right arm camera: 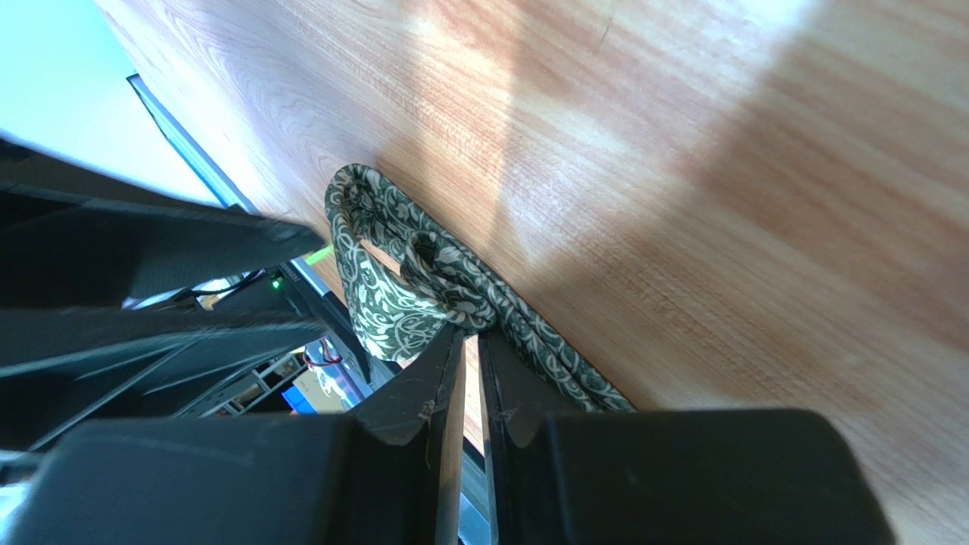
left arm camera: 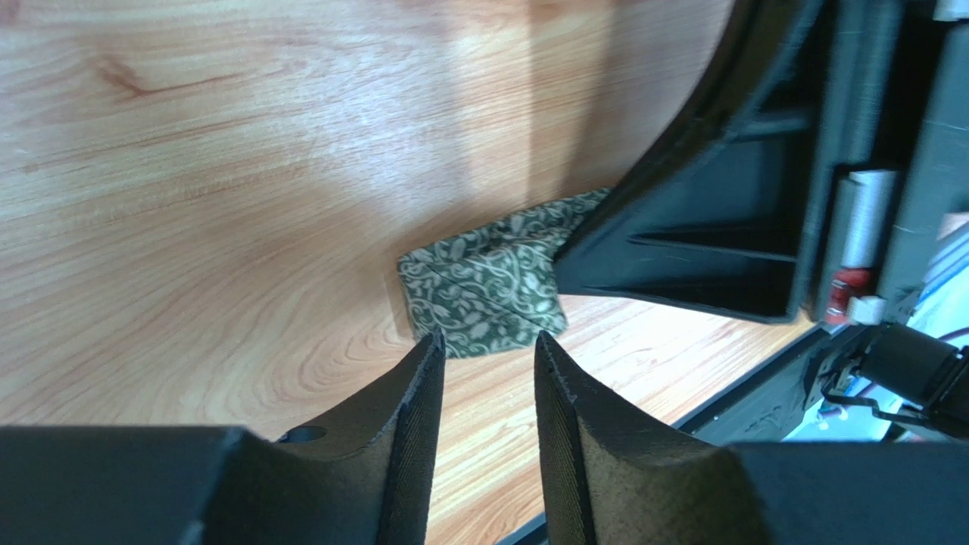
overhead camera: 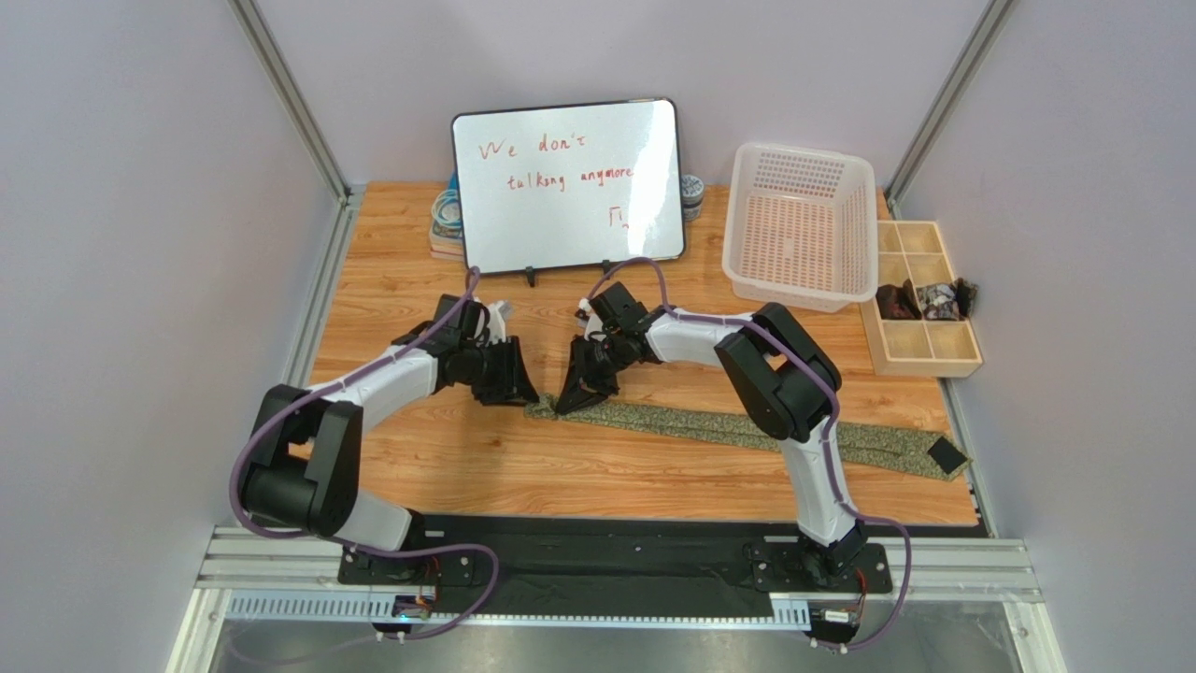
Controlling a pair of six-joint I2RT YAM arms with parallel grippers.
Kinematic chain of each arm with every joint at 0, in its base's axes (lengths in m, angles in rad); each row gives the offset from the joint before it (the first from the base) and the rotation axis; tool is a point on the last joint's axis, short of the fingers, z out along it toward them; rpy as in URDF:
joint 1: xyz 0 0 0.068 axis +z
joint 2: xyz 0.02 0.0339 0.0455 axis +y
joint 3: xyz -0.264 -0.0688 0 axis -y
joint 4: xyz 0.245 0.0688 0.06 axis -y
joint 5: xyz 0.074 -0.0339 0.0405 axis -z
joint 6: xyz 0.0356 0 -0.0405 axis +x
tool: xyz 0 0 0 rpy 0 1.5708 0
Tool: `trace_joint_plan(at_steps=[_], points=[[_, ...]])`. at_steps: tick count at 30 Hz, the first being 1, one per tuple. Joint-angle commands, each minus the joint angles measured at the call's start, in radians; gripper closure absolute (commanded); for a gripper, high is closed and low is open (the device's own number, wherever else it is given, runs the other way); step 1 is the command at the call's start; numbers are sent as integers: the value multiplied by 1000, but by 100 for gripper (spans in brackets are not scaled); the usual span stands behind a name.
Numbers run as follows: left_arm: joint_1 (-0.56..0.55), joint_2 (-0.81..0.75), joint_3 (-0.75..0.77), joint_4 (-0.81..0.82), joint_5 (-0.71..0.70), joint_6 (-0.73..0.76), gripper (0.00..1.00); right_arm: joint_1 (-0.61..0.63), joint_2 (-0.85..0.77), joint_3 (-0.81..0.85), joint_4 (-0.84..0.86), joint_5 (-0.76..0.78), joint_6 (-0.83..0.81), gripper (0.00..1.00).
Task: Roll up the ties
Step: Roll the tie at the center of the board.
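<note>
Where the wooden worktop sits between grey walls, the green tie runs from frame centre toward the right edge, bare wood below it. Left wrist view: left fingers spread, the tie's folded end just beyond them. Right wrist view: right fingers pinch the tie's curled patterned end.

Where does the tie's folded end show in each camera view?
Top external: the tie's folded end lies at picture centre.
Left wrist: centre, just beyond the open left gripper.
Right wrist: left of centre, at the right gripper's tips.
Shared landmark: the wooden table.
</note>
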Motion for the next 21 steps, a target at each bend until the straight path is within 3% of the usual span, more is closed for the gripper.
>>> trace_joint_plan(at_steps=[1,10,21], points=[[4,43,-7,29,15,1,57,2,35,10,-35,57,-27,86],[13,52,-27,64,33,-14,55,4,38,13,-35,59,-24,86],[11,37,-26,147,182,-51,89,2,36,23,-35,50,-23,85]])
